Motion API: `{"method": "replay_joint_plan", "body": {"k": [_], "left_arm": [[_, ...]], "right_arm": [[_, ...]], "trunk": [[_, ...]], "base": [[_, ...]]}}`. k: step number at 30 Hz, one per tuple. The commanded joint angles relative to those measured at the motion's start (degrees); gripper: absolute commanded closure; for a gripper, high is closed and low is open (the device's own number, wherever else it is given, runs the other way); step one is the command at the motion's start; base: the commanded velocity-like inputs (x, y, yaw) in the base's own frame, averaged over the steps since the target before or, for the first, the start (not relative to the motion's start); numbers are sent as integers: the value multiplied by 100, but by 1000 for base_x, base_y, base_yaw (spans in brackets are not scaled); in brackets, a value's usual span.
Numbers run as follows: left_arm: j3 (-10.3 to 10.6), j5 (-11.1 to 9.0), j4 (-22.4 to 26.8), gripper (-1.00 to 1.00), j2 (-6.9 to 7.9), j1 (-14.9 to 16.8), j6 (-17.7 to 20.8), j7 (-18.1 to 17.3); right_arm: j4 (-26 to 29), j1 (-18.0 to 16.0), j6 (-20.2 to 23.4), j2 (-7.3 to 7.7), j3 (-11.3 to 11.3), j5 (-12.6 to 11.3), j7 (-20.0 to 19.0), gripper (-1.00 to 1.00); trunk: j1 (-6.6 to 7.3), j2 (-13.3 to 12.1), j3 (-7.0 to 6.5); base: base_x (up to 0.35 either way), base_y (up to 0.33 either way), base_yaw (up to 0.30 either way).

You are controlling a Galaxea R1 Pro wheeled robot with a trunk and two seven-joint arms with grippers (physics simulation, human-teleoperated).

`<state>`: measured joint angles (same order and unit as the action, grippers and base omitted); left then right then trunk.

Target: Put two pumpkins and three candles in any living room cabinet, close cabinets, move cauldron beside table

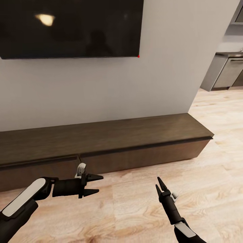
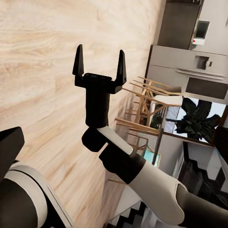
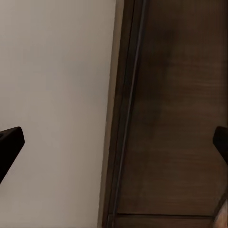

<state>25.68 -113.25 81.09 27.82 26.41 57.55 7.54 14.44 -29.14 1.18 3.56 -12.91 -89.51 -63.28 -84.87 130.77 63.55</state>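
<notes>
Left gripper (image 1: 95, 184) is hanging open and empty just short of the cabinet (image 1: 141, 157), at its 6 o'clock. Cabinet is running 9 to 3 o'clock; right gripper (image 1: 160, 187), also open, is sitting farther back.

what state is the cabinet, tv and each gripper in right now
cabinet: front panels closed, top bare
tv: screen dark, mounted on the wall
left gripper: open, fingers hold nothing
right gripper: open, fingers hold nothing
</notes>
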Motion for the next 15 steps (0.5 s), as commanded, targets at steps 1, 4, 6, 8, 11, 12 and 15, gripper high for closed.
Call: {"method": "replay_joint_plan", "body": {"k": [1,4,6,8,11,12,15], "left_arm": [[7,-65,4,-100,4,5,2,55],[7,-65,4,-100,2,5,2,55],[7,-65,4,-100,-2,5,2,55],[7,-65,4,-100,-4,5,2,55],[7,-65,4,-100,-5,5,2,54],[7,-65,4,-100,-5,5,2,54],[7,-65,4,-100,-1,5,2,49]], "right_arm": [[-3,-4,13,4,-44,-58,-18,-100],[-3,-4,14,4,-44,-59,-18,-100],[-3,-4,11,4,-44,-58,-18,-100],[-3,-4,9,4,-44,-58,-18,-100],[-3,-4,6,4,-44,-58,-18,-100],[-3,-4,6,4,-44,-58,-18,-100],[-3,-4,5,4,-44,-58,-18,-100]], "trunk": [[-22,44,23],[-87,164,77],[-131,244,113],[-175,324,149],[-241,445,202],[-263,485,220],[-329,605,274]], "base": [[0,0,0],[0,0,0],[0,0,0],[0,0,0],[0,0,0],[0,0,0],[0,0,0]]}}
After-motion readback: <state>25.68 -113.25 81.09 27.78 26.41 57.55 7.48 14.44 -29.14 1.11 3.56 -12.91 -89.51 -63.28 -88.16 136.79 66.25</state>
